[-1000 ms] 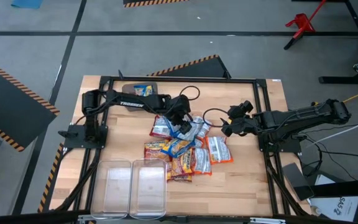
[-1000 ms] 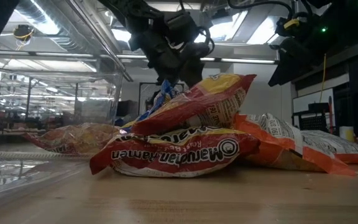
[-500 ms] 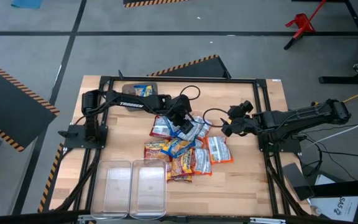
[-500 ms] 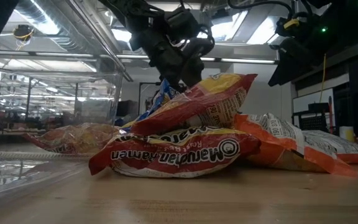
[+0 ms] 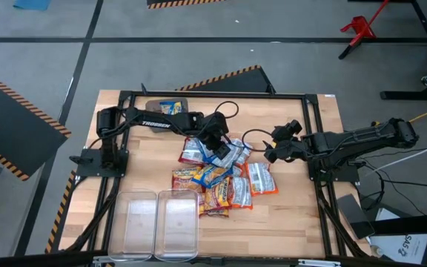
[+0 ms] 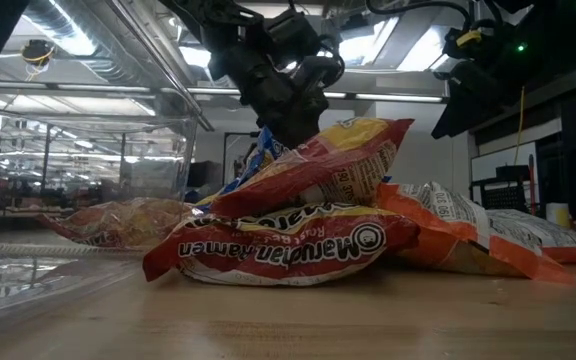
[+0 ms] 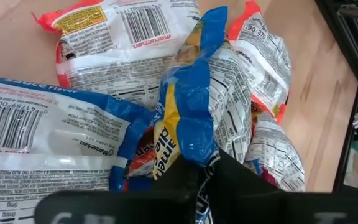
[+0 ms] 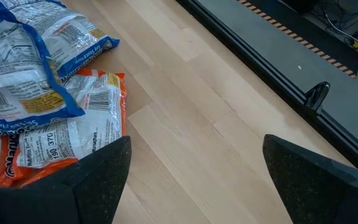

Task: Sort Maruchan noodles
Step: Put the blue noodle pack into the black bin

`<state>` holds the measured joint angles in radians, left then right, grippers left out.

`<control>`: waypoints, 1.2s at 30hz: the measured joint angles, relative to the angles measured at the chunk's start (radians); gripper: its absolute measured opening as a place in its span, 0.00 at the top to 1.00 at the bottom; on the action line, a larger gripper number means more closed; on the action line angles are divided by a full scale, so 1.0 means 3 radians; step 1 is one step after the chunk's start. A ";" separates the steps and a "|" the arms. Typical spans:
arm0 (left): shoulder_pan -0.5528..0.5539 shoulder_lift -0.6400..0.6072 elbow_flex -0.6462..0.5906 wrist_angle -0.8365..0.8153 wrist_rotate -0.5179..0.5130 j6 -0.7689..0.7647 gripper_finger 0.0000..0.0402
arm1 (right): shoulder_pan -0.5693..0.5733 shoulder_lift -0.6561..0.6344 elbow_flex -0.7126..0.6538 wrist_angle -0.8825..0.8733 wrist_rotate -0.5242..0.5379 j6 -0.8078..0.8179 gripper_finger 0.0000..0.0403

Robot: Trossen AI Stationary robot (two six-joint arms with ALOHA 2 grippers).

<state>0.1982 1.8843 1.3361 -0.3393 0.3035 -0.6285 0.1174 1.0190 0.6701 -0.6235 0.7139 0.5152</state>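
Several Maruchan noodles packets [image 5: 217, 176] lie heaped in the middle of the table, blue-and-yellow, red-and-yellow and orange-and-white. My left gripper [image 5: 218, 147] stands over the heap's far side, shut on a blue-and-yellow packet [image 7: 188, 118]. In the low view it [image 6: 290, 118] reaches down behind a red packet [image 6: 318, 165]. My right gripper [image 5: 270, 153] hangs open at the heap's right, over bare wood [image 8: 197, 124], an orange packet [image 8: 73, 137] in front of it. My left gripper pinches the blue-and-yellow packet between its two fingers by a bunched-up ridge of wrapper [image 7: 194, 149]. The fingers [image 7: 241, 180] come from above, slanting down. The packet's other end [image 7: 207, 25] lies on the white-backed packets of the heap.
Two clear plastic bins [image 5: 161, 222] stand side by side near the table's front edge, left of the heap. One blue-and-yellow packet [image 5: 170, 106] lies on a dark tray at the far edge. A black frame [image 5: 213, 95] runs round the table.
My left gripper has shut on the blue-and-yellow packet while staying over the heap's far side. The heap itself has barely shifted.
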 joint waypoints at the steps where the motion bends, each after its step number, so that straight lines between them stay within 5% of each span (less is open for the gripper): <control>1: 0.0000 -0.0001 0.0000 -0.0001 0.0004 -0.0001 0.97 | 0.0001 0.0000 0.0000 0.0000 -0.0001 0.0000 0.13; 16: 0.0246 -0.0687 0.0004 -0.0308 -0.0238 0.0034 0.99 | 0.0000 -0.0001 0.0000 0.0002 0.0028 0.0003 0.13; 32: 0.0881 -0.1769 0.0004 -0.1792 -0.1646 0.0124 1.00 | 0.0000 -0.0001 0.0000 0.0005 0.0062 0.0010 0.13; 36: 0.1150 -0.1825 0.0004 -0.1982 -0.1767 0.0129 1.00 | 0.0001 0.0000 0.0000 0.0005 0.0062 0.0010 0.13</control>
<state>0.5433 1.3368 1.3373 -0.9339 -0.2266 -0.5898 0.1177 1.0191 0.6701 -0.6220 0.7326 0.5182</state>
